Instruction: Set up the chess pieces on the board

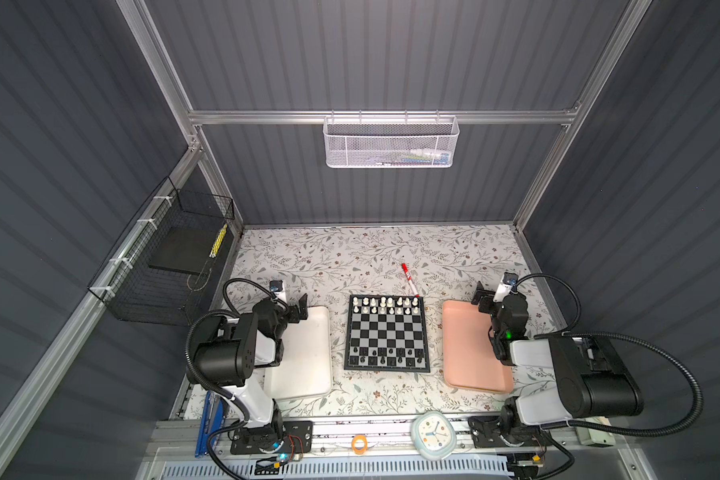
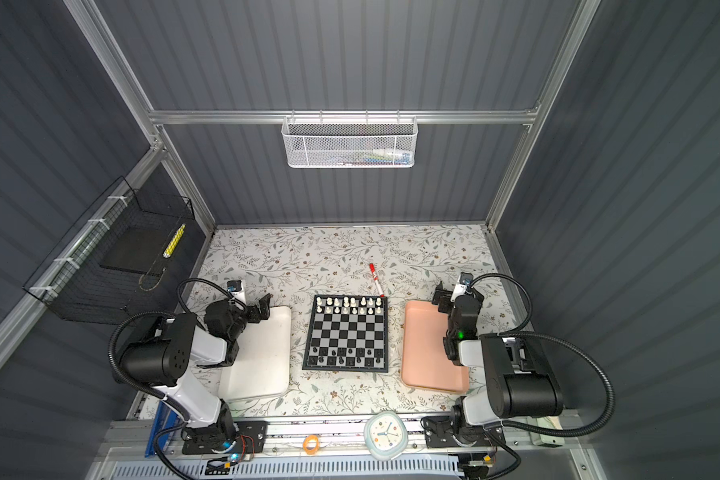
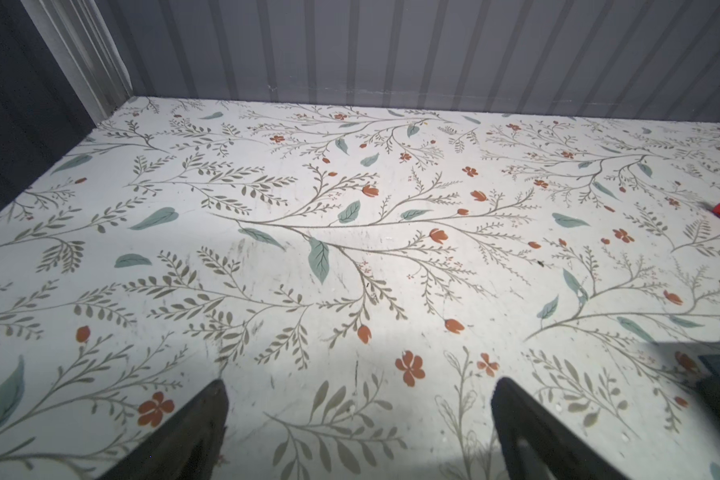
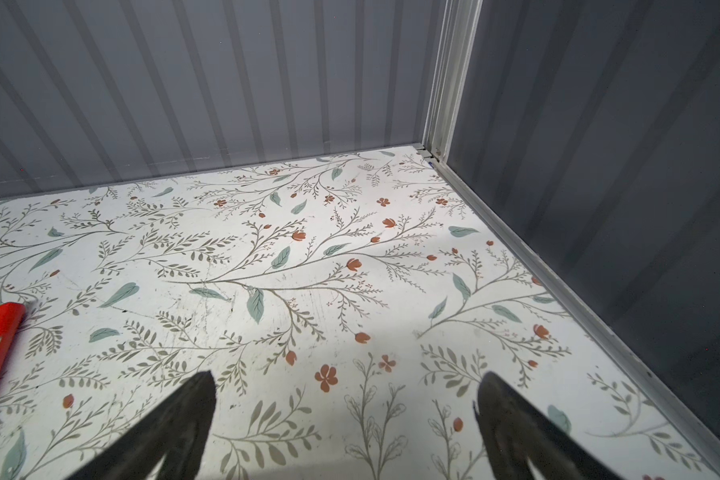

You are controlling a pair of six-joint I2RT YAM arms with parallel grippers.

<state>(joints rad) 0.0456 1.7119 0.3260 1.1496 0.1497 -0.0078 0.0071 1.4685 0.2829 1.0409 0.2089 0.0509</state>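
Floral-patterned covering spreads over the bench [image 1: 350, 257], closed in by grey ribbed walls. At its middle lies the board [image 1: 386, 332], and the chess pieces stand on it: cream-white pieces [image 1: 385, 305] along the two far rows, black pieces [image 1: 385, 358] along the two near rows. We judge the set-up largely done, though they are too small for us to tell one rank from another. We expect each to be light, hard plastic, smooth and easy to tip. With neighbours packed square to square, we would take one by its rounded top from straight above, squeezing gently so it does not squirt free.

Sweeping from the left: a black wire basket [image 1: 163, 266] hangs on the wall, well apart from the work. Our left hand [image 1: 302, 309] hovers by the far edge of the white tray [image 1: 308, 374], jaws spread and holding nothing; its wrist view shows mostly bare covering beyond the fingers [image 3: 200, 428]. Past the board's far right corner lies a red marker [image 1: 409, 279], its near tip just beside the rim; a reach to the back row from that side could nudge it. The pink tray [image 1: 470, 361] sits right of the board, and our right hand [image 1: 481, 297] hovers by its far corner, jaws likewise wide and empty.
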